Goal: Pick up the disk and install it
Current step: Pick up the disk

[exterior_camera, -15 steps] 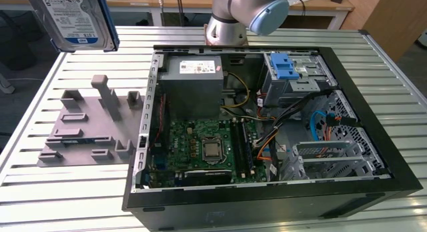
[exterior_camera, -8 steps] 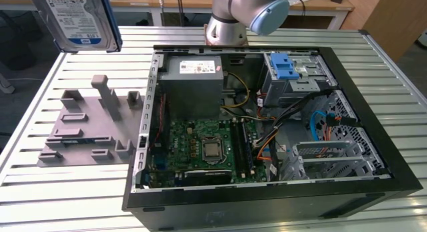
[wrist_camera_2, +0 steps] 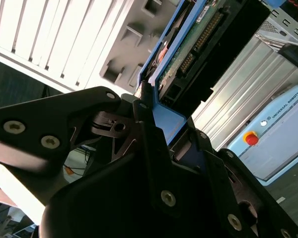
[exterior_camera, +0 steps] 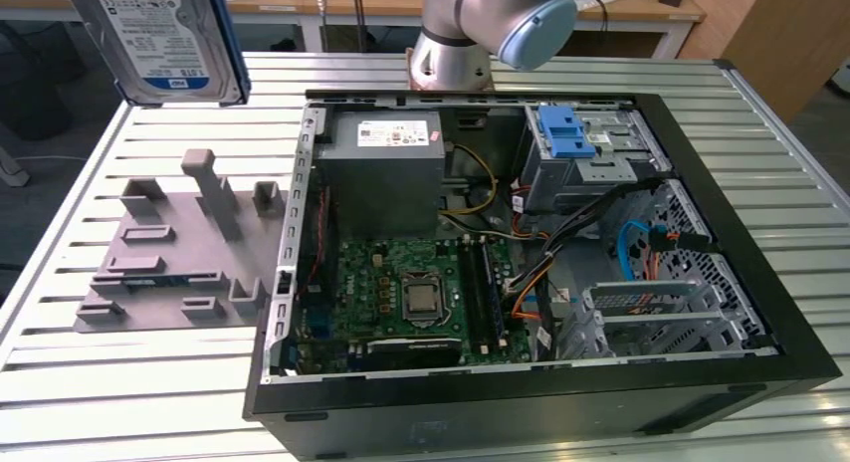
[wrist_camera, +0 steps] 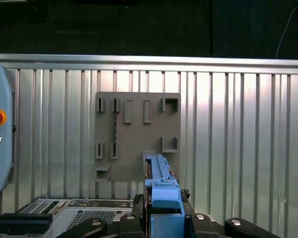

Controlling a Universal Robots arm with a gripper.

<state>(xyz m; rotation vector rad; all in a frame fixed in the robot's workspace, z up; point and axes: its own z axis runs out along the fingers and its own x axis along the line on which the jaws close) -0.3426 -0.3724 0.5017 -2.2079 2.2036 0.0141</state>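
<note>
The disk (exterior_camera: 166, 39), silver with a blue-and-white label and a blue frame, hangs upright in the air above the table's far corner at the exterior view's left. In the second wrist view my gripper (wrist_camera_2: 150, 106) is shut on the blue frame of the disk (wrist_camera_2: 188, 44), whose connector edge and circuit board face the camera. In the first wrist view the disk (wrist_camera: 161, 183) appears edge-on between the black fingers (wrist_camera: 139, 218), above the grey fixture plate (wrist_camera: 139, 134).
An open computer case (exterior_camera: 286, 283) lies on the slatted metal table (exterior_camera: 133, 382), with a motherboard, a power supply and a drive cage with a blue latch (exterior_camera: 571, 138). The grey fixture plate (exterior_camera: 159, 253) lies beside the case. The arm's base (exterior_camera: 452, 54) stands behind the case. A teach pendant (wrist_camera: 0, 144) lies nearby.
</note>
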